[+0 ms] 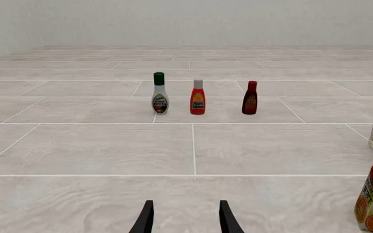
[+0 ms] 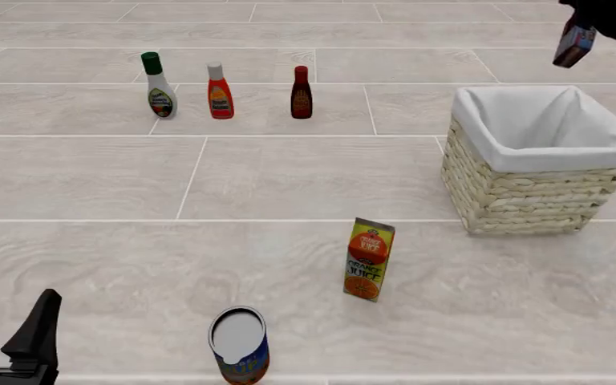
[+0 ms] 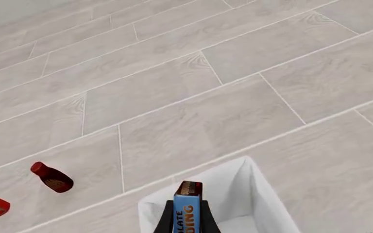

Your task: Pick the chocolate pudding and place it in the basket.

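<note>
Right gripper (image 2: pixel 577 36) sits at the far right, high above the worktop (image 2: pixel 286 184), jaws closed on the chocolate pudding (image 2: pixel 574 45). The carton hangs in the air over the far right corner of the basket (image 2: pixel 532 196), clear of its rim and not touching it. In the right wrist view the pudding (image 3: pixel 188 208) shows its blue side with the maroon top edge, pinched between the dark fingers (image 3: pixel 165 223), and the white liner of the basket (image 3: pixel 251 194) lies directly below. Basket stands upright on the right side of the worktop, nothing visible inside it. Left gripper (image 2: pixel 9 337) is at the near left corner, low over the worktop, jaws wide apart and holding nothing; the left wrist view shows both fingertips (image 1: pixel 146 218) spread over bare surface. Far left, three bottles stand upright in a row, apart from each other: white dressing bottle with green cap (image 2: pixel 160 87), red bottle with white cap (image 2: pixel 219 92), dark brown sauce bottle (image 2: pixel 301 94). Orange juice carton (image 2: pixel 368 260) stands upright near centre, left of and nearer than the basket. A can (image 2: pixel 240 346) stands at the near edge, left of the juice carton.
</note>
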